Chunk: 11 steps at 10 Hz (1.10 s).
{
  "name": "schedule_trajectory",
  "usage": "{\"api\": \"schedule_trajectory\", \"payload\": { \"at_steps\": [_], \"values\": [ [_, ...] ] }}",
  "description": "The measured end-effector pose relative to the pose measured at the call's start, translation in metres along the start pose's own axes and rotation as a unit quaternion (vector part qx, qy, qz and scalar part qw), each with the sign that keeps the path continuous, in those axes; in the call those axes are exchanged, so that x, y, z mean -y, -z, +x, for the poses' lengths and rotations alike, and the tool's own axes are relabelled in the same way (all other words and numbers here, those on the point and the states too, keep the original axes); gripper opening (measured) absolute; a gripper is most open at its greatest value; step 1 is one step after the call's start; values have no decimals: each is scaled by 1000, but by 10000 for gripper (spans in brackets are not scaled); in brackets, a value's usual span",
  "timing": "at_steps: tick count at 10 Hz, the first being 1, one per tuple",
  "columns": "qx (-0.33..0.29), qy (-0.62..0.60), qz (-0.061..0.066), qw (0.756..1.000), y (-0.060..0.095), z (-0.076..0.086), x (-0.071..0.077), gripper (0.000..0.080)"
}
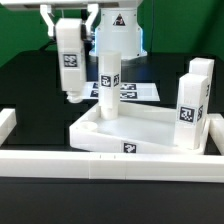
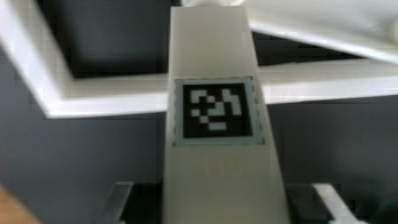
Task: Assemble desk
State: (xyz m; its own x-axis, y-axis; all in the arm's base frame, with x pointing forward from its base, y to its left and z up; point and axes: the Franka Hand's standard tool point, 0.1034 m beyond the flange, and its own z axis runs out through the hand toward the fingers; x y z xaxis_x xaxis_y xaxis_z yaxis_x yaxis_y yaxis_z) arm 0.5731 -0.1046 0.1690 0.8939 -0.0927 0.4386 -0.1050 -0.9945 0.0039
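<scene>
The white plastic tray-like desk top (image 1: 140, 128) carries three upright legs; fingers (image 1: 68, 40) clamp the fourth white square leg (image 1: 69, 68), uninstalled.

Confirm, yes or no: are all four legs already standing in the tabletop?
No: the gripper holds one leg in the air, off to the exterior view's left of the tabletop.

Bright, even light; white parts nearly blow out against black, and the wrist view looks somewhat blurred.
</scene>
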Motion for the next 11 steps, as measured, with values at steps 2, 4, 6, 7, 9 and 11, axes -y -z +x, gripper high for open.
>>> {"api": "schedule_trajectory", "payload": {
  "at_steps": [2,4,6,7,9,11],
  "values": [
    [-12,-3,-10,1000,-1,-4,3,290],
    [-9,-17,-12,1000,-10,-5,4,290],
    [-13,-23,-16,1000,-17,-2,8,290],
    [-13,-24,-16,999,-17,-2,8,290],
    [-12,-24,-16,1000,-18,-3,8,290],
    [-24,-31,-22,999,-22,-3,21,290]
  ]
}}
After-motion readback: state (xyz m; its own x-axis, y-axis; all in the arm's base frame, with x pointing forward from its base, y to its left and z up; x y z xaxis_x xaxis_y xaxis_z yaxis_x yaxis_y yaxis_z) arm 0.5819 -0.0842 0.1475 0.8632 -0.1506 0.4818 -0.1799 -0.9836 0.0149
